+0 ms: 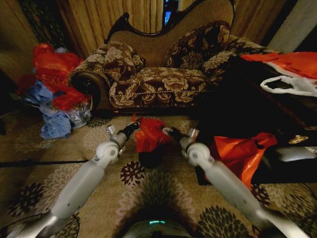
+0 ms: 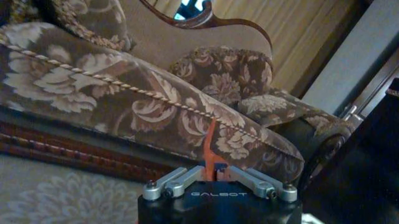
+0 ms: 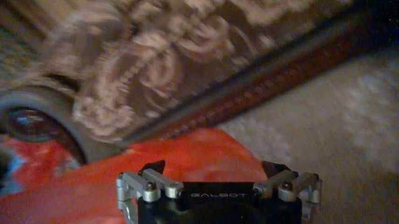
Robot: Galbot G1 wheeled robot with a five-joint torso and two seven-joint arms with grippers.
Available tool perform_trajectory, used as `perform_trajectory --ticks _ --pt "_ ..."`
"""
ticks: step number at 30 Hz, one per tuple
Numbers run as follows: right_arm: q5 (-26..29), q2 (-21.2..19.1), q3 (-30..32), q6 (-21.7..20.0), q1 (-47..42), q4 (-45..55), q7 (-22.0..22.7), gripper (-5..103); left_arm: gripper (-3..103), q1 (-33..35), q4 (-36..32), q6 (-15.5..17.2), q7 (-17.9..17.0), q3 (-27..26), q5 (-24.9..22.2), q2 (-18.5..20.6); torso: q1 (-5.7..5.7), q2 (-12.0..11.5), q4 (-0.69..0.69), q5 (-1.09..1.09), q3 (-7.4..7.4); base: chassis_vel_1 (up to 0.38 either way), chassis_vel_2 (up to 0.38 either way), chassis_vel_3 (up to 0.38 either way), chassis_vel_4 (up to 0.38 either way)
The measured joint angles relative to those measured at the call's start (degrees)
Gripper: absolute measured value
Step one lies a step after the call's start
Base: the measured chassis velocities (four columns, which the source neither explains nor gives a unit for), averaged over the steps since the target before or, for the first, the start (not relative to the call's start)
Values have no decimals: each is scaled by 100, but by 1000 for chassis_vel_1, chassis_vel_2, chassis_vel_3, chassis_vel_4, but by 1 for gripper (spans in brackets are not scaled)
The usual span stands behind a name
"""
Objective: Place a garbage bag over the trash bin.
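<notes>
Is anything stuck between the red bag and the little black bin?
Nothing visible is. The red bag hangs right above the black bin, with the left claw pinching its edge and the right claw beside it.

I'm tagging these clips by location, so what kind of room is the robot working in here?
Most likely a home living room. An ornate floral sofa with a carved dark wooden frame stands before curtains, and a flower-patterned carpet covers the floor. A heap of red and blue bags lies beside the sofa.
</notes>
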Motion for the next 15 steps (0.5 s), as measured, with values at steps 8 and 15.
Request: perform_trajectory --ticks 8,15 --pt "339 320 224 -79 -209 -502 34 100 0 997 -552 -5 50 -792 30 165 0 0 -1 -1 0 0 0 0 0" --pt "584 802 500 -30 -363 -885 -99 100 0 1724 -773 -16 159 -1302 106 167 0 0 -1 -3 0 0 0 0 0"
